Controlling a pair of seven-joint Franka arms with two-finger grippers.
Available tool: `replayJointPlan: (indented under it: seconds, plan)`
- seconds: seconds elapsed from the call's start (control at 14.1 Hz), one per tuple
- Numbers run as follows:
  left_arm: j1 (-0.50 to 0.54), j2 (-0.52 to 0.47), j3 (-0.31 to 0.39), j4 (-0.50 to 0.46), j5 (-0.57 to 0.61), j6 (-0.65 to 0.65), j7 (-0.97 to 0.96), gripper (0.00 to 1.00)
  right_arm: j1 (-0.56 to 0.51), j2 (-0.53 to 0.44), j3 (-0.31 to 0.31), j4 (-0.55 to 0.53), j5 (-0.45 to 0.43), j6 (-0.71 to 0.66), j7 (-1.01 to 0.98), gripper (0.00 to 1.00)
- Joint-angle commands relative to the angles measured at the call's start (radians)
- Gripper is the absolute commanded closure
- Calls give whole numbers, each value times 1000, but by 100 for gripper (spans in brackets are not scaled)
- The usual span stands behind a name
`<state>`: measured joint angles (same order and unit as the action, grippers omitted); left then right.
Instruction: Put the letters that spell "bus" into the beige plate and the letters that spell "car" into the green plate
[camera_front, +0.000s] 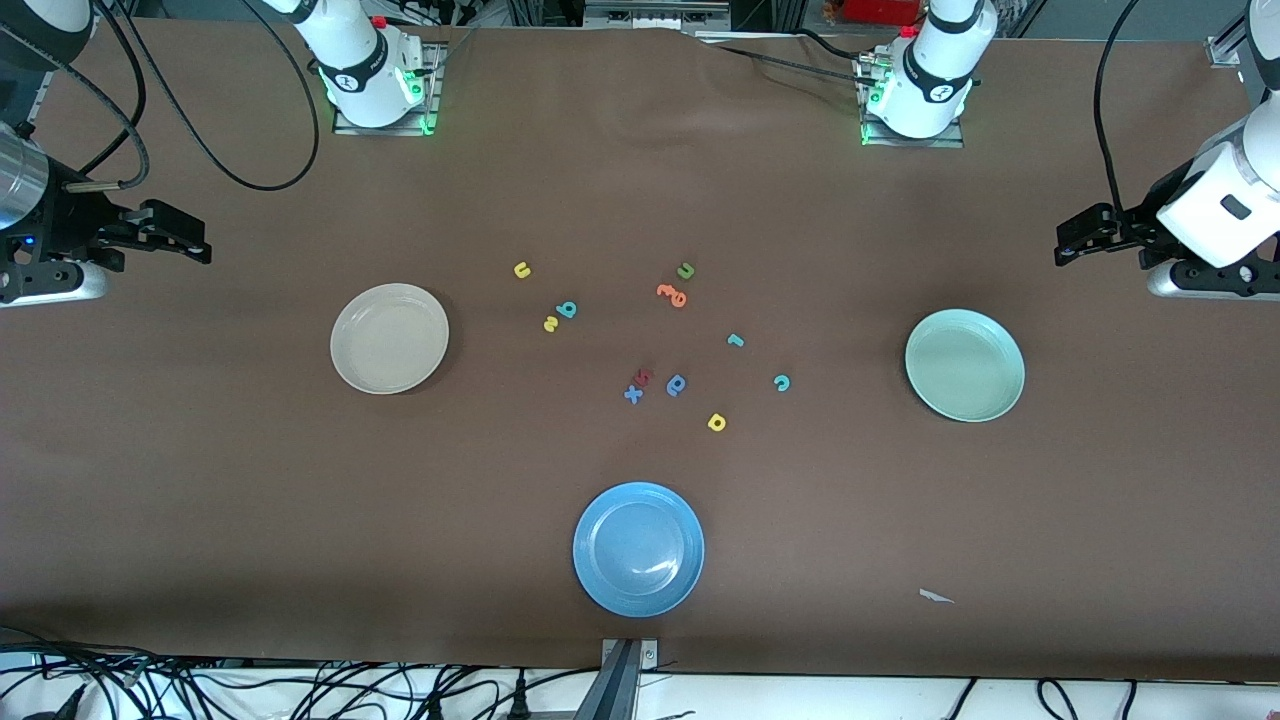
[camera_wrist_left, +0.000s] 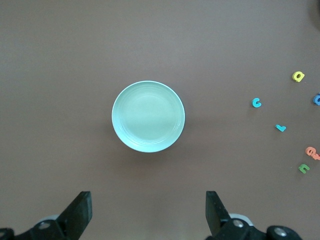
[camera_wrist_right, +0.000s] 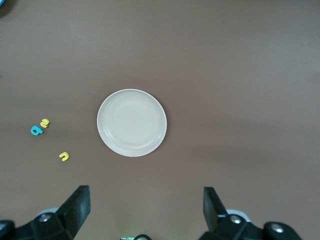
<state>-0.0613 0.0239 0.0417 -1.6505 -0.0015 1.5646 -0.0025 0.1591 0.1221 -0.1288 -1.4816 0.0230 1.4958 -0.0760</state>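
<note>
The beige plate (camera_front: 389, 338) (camera_wrist_right: 132, 122) lies toward the right arm's end, with nothing on it. Beside it are a yellow "u" (camera_front: 522, 269), a teal "b" (camera_front: 567, 309) and a yellow "s" (camera_front: 550, 324). The green plate (camera_front: 964, 364) (camera_wrist_left: 148, 116), also bare, lies toward the left arm's end. A teal "r" (camera_front: 735, 341), a teal "c" (camera_front: 781, 382) and a yellow "a" (camera_front: 716, 422) lie between the plates. My left gripper (camera_front: 1072, 240) (camera_wrist_left: 148, 205) hovers open over the table's left-arm end. My right gripper (camera_front: 195, 242) (camera_wrist_right: 146, 202) hovers open over the right-arm end. Neither holds anything.
A blue plate (camera_front: 638, 548) lies nearest the front camera. A green "u" (camera_front: 685, 270), orange letters (camera_front: 672, 294), a blue rounded letter (camera_front: 676, 385), a blue "x" (camera_front: 632, 394) and a dark red letter (camera_front: 645, 376) are scattered mid-table. A scrap of paper (camera_front: 935, 596) lies near the front edge.
</note>
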Motion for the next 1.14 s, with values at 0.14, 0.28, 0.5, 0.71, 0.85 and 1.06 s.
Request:
replayJointPlan:
  seconds: [0.14, 0.28, 0.5, 0.71, 0.85, 1.06]
  plan:
    - [6, -1, -11, 4, 29, -6, 1, 0, -4, -2, 3, 6, -9, -15, 10, 0]
    - [6, -1, -11, 4, 28, -8, 1, 0, -4, -4, 3, 6, -9, -15, 12, 0]
    - [6, 1, -11, 4, 28, -6, 1, 0, -4, -2, 3, 6, -9, -15, 12, 0]
    - [6, 1, -11, 4, 28, -6, 1, 0, -4, -2, 3, 6, -9, -15, 12, 0]
    - [6, 2, -10, 4, 26, -6, 1, 0, -4, -2, 3, 6, -9, -15, 12, 0]
    - [6, 5, -10, 4, 18, -6, -1, 0, -4, -2, 3, 6, -9, -15, 12, 0]
